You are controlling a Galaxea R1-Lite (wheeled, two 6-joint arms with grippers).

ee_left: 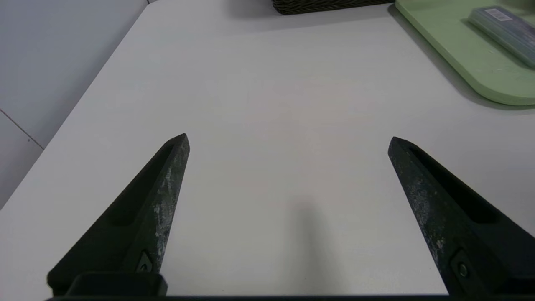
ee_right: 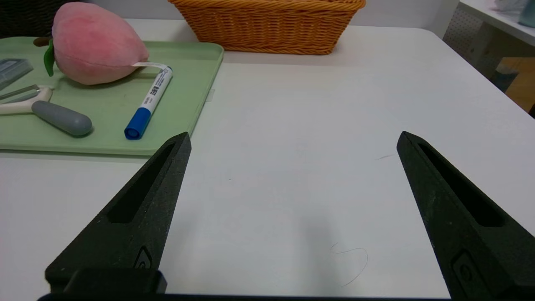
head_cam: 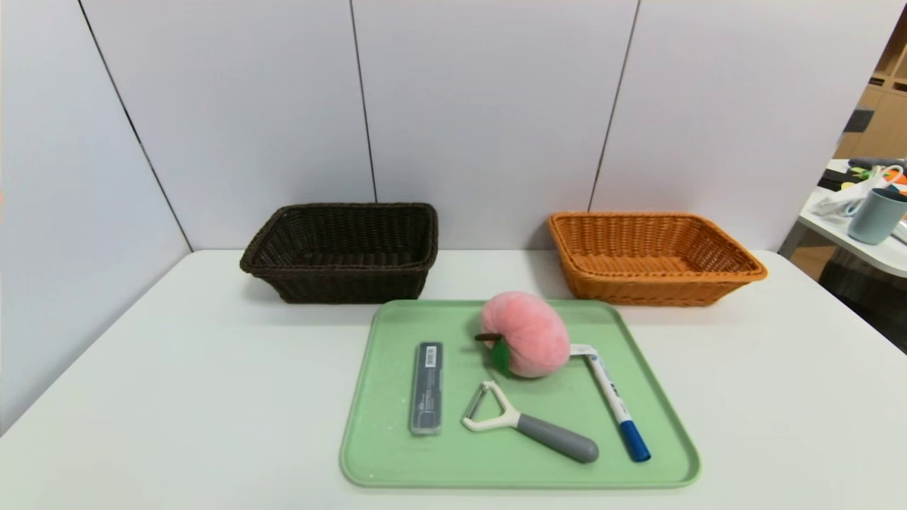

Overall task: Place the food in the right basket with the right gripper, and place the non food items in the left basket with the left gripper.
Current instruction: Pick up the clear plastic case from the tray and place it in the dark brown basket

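Note:
A pink plush peach lies at the back of a green tray. On the same tray lie a dark grey case, a white peeler with a grey handle and a white marker with a blue cap. The dark brown basket stands back left, the orange-tan basket back right; both look empty. My left gripper hovers open over bare table left of the tray. My right gripper hovers open right of the tray. Neither shows in the head view.
The white table meets grey wall panels behind the baskets. A side table with a grey cup and clutter stands beyond the right edge. Bare tabletop lies on both sides of the tray.

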